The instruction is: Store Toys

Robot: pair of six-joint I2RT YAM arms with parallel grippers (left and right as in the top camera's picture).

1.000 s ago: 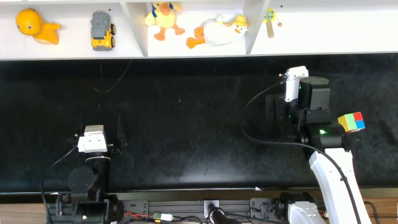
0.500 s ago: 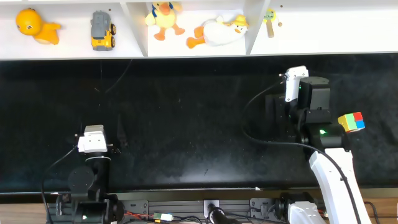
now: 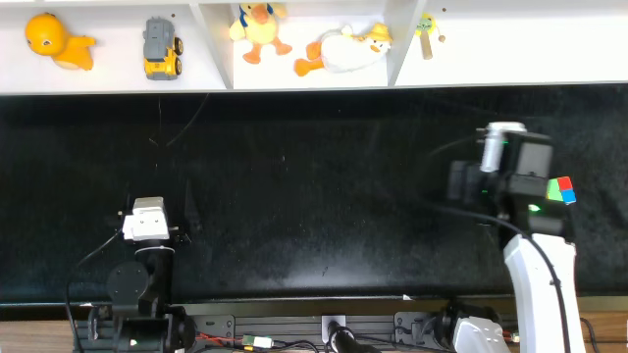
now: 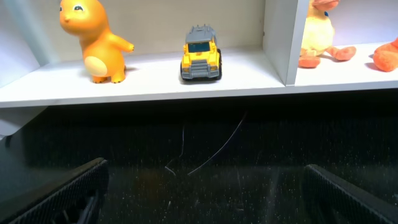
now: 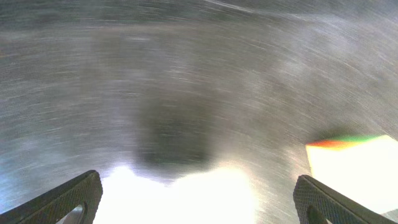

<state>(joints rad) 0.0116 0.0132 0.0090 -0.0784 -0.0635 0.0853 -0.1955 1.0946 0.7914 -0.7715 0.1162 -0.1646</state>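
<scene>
Top view has the cube [image 3: 561, 189] on the black table [image 3: 294, 196], far to the right. Over bare table the right gripper [image 5: 196, 191] hangs with fingers spread wide, the cube near one finger. The left gripper [image 4: 205, 186], also spread, faces the shelf [image 4: 155, 90] holding the truck [image 4: 201, 53].

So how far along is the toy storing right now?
Done: the orange dinosaur figure, yellow toy truck, yellow plush duck and white plush duck sit on the white shelf. In hand: nothing; the right end effector is open near the multicoloured cube. Left: that cube, on the black mat.
</scene>
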